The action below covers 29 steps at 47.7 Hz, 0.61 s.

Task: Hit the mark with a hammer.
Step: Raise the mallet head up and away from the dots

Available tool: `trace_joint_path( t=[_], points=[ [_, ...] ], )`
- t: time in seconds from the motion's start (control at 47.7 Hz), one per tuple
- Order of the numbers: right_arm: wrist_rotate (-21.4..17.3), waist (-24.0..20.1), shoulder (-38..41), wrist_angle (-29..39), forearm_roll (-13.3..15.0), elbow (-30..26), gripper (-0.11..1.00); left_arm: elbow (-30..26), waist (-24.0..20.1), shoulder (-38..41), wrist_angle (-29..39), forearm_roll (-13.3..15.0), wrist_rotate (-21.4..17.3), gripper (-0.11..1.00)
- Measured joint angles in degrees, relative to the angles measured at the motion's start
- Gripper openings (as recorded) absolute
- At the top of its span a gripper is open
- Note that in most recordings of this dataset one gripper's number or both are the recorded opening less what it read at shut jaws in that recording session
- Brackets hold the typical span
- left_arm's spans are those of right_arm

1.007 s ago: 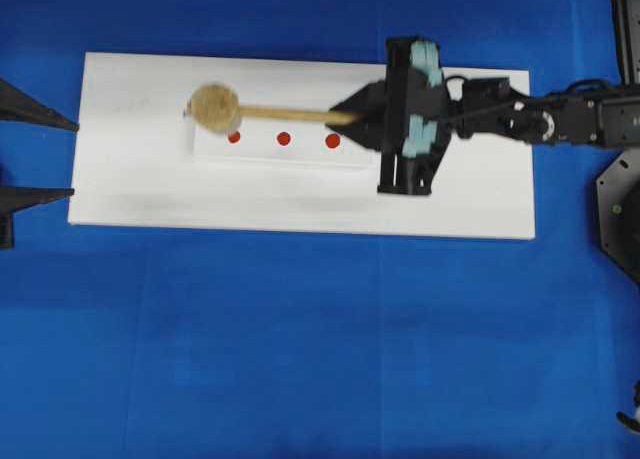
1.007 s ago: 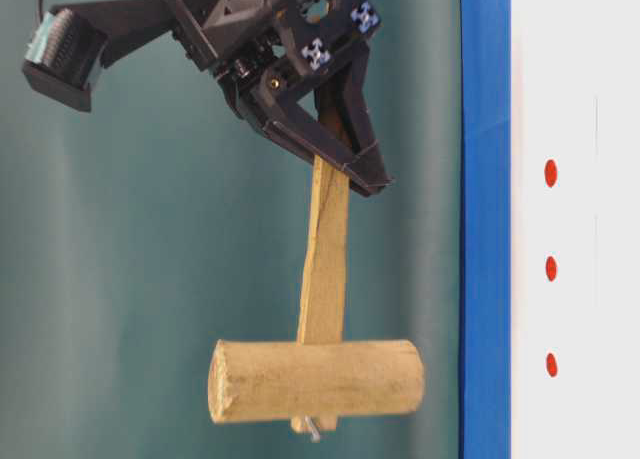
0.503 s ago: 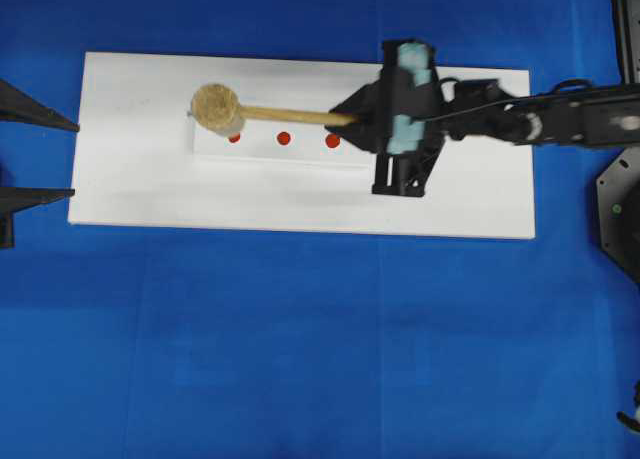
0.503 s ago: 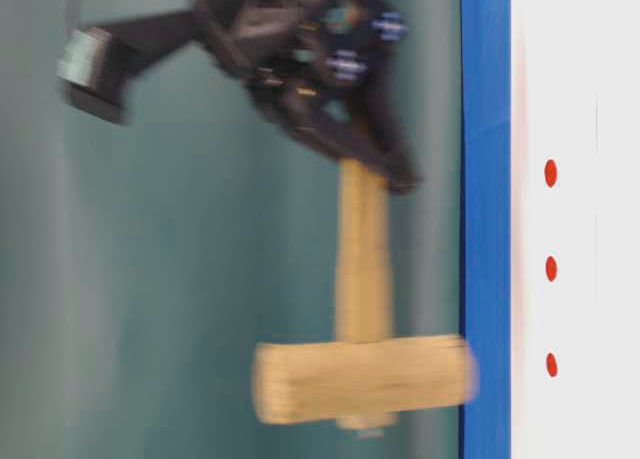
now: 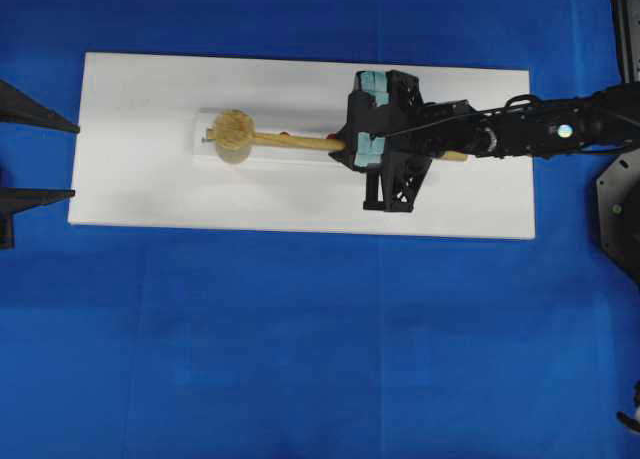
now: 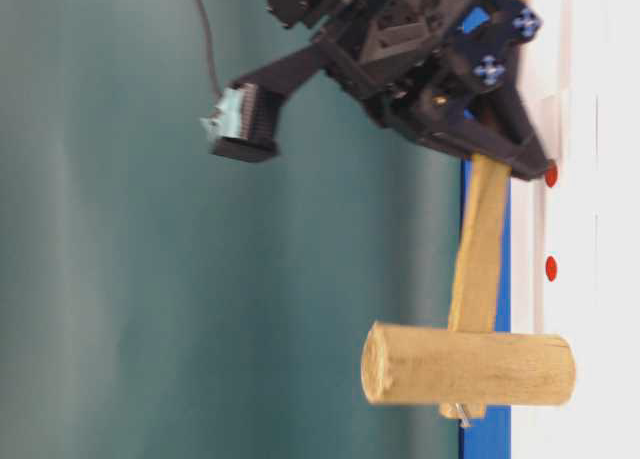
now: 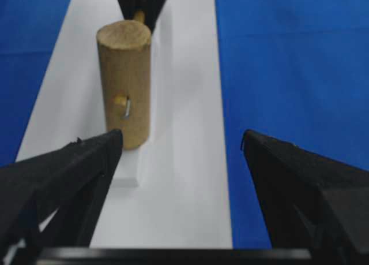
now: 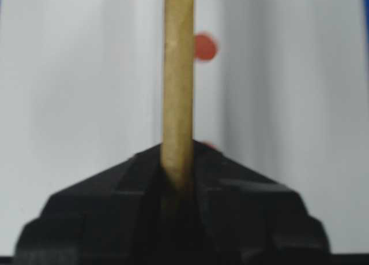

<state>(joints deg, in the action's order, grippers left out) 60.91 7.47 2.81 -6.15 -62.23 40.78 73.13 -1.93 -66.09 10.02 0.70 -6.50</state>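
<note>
We see the right gripper (image 5: 345,144) clamped on the hammer (image 5: 250,137) handle, its head down on the white board (image 5: 130,179) beyond the fingertips. A red mark (image 8: 205,47) lies just beside the handle. Past the head, the left gripper (image 7: 179,146) waits spread apart.

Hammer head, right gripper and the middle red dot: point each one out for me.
hammer head (image 6: 468,365), table-level view, on the side of the wooden cylinder.
right gripper (image 8: 176,181), right wrist view, where the jaws clamp the handle.
middle red dot (image 6: 551,268), table-level view, on the dot's centre.
</note>
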Motion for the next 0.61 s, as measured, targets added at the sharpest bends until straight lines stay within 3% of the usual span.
trace_joint_path(
  t=[0.273, 0.608],
  points=[
    [0.26, 0.09, -10.11, -1.23, 0.18, 1.14, 0.02, 0.00, 0.00, -0.09, 0.00, 0.00, 0.00, 0.82],
    [0.00, -0.70, -21.97, -2.64, 0.70, 9.05, 0.02, 0.09, 0.00, 0.00, 0.00, -0.09, 0.00, 0.82]
  ],
)
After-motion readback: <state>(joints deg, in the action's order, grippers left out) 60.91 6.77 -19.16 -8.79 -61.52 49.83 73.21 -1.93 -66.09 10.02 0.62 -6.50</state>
